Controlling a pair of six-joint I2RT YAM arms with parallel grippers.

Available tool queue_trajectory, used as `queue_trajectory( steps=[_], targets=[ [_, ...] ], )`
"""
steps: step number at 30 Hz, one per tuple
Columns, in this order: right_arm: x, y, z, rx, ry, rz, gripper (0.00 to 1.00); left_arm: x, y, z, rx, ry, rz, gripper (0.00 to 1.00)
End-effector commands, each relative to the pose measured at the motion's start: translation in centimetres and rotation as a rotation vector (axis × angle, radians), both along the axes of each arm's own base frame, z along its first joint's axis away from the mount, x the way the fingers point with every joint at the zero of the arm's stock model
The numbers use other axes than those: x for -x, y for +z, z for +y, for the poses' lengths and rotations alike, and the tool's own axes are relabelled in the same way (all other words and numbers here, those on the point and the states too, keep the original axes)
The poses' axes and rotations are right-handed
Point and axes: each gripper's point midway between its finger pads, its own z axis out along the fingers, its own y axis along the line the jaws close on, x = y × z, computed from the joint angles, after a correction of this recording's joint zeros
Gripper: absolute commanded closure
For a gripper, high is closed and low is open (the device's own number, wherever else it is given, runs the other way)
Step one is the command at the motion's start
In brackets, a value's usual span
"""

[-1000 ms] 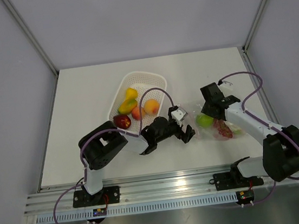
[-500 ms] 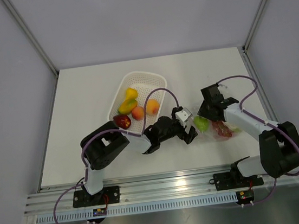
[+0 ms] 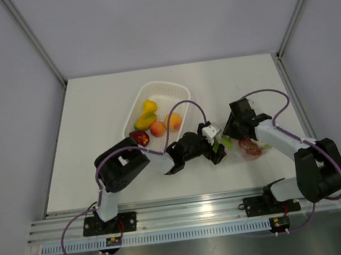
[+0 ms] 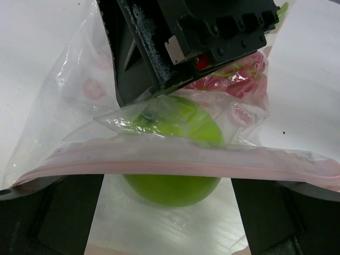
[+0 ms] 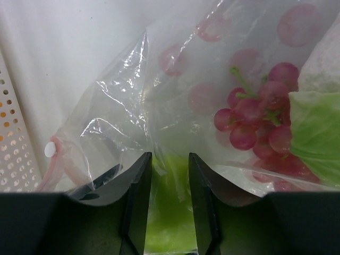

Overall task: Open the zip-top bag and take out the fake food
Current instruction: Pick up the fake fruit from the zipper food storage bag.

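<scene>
While right gripper stands narrow on the top film of the zip-top bag, with the grip unconfirmed, left gripper sits wide open at the mouth, straddling the pink zip strip. Bag lies right of the white basket. Step: opening. Next, probably: lift film, left takes green apple.

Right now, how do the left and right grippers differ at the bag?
The left gripper is wide open; the right gripper is partly open, its fingers apart at the bag film. The left gripper faces the zip strip at the mouth; the right gripper comes from the opposite side, above the green apple. Both are at the bag.
</scene>
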Motion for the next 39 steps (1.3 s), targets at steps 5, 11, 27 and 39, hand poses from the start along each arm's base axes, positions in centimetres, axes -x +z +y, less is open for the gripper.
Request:
queue_trajectory(
  steps=[5, 11, 27, 39],
  targets=[
    [-0.3, 1.0, 1.9, -0.088, 0.062, -0.034, 0.64, -0.8, 1.9, -1.2, 0.060, 0.014, -0.023, 0.01],
    [-0.4, 1.3, 1.9, -0.094, 0.058, -0.047, 0.65, -1.0, 1.8, -1.0, 0.036, 0.028, -0.026, 0.08],
    [-0.3, 0.4, -1.6, 0.008, -0.133, 0.000, 0.69, -1.1, 5.6, 0.2, -0.003, 0.048, -0.041, 0.36],
    [-0.2, -0.5, -2.7, 0.056, -0.186, 0.043, 0.72, -2.2, 4.4, 2.2, -0.268, 0.168, 0.104, 0.34]
  ],
)
